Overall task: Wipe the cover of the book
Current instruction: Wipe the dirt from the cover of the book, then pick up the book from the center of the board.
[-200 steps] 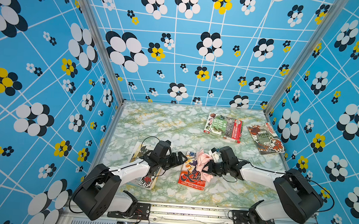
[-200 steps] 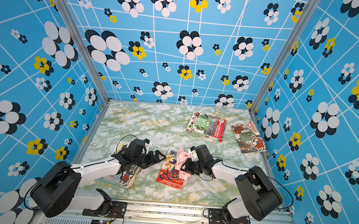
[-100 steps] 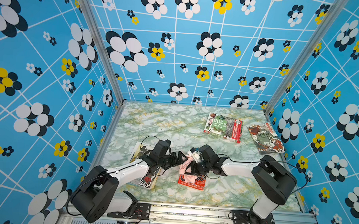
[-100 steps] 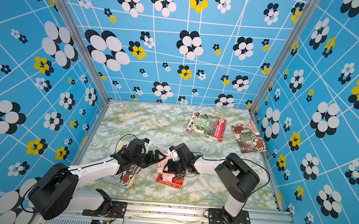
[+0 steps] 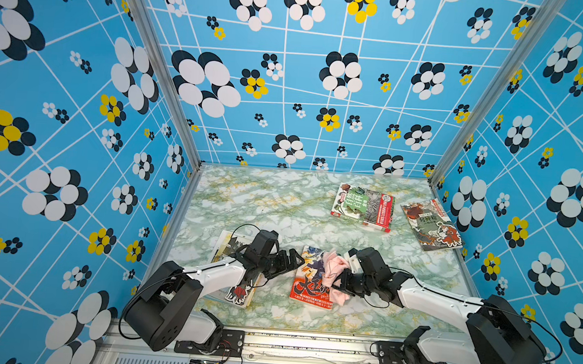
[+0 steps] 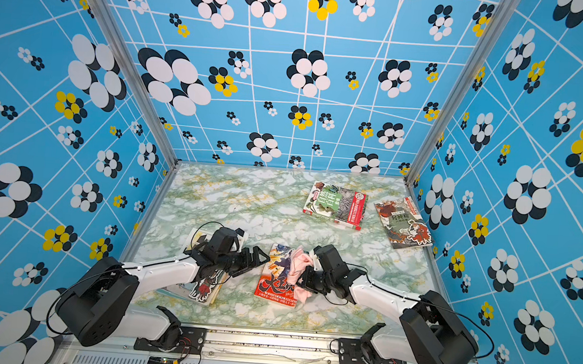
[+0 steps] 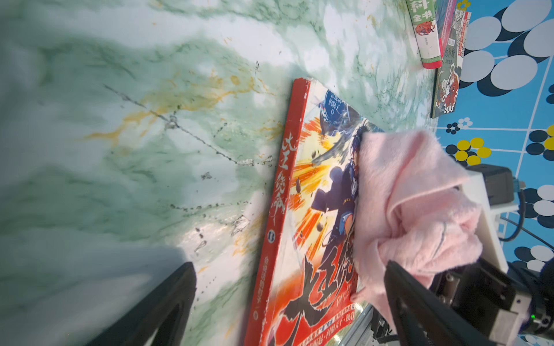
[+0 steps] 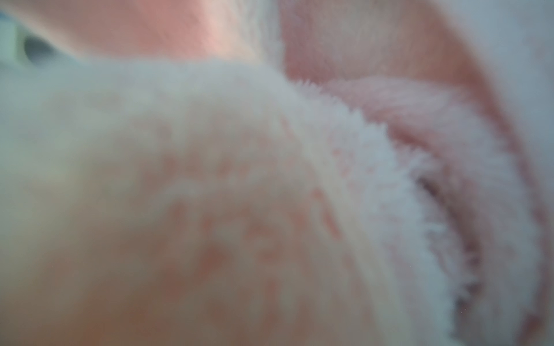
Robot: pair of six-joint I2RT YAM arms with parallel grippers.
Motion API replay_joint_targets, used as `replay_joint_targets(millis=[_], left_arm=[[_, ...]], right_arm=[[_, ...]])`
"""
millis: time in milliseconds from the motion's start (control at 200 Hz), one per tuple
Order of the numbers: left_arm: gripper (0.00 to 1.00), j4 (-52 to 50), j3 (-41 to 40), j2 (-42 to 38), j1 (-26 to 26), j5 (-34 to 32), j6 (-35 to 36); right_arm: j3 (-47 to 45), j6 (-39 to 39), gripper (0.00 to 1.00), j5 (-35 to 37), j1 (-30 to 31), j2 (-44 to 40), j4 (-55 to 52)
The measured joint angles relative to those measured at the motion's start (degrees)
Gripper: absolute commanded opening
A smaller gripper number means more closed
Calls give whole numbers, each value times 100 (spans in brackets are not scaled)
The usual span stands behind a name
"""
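Both top views show the right pincer (image 5: pixel 342 284) clamped on a pink cloth (image 5: pixel 332 267), which rests on the red book (image 5: pixel 305 289) beneath it. Left pincer (image 5: pixel 293 260) hangs spread wide, that book just ahead.

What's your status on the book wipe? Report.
Right hand shut on pink cloth, cloth on red book cover. Left hand open beside the book. Left arm crosses over another book.

A lab robot cell: flower-patterned blue walls (image 5: pixel 290 84), aluminium frame posts (image 5: pixel 188 144), marble-print tabletop (image 5: pixel 264 202).
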Motion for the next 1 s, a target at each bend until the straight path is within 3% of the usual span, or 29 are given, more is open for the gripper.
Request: replay_joint_targets(millis=[165,310,605,1000], left_arm=[[99,-33,164,258,-131,225,26],[99,-50,479,614,-315,433,57],[99,-251,697,737,-448,560,57],[99,-94,809,177,-461,579,-81]], right_arm=[[282,72,0,778,-225,501,-101],[522,76,0,822,-243,1058,494],[205,201,0,876,-319,1123,1421],[-107,505,0,780,-101,1104,2103]])
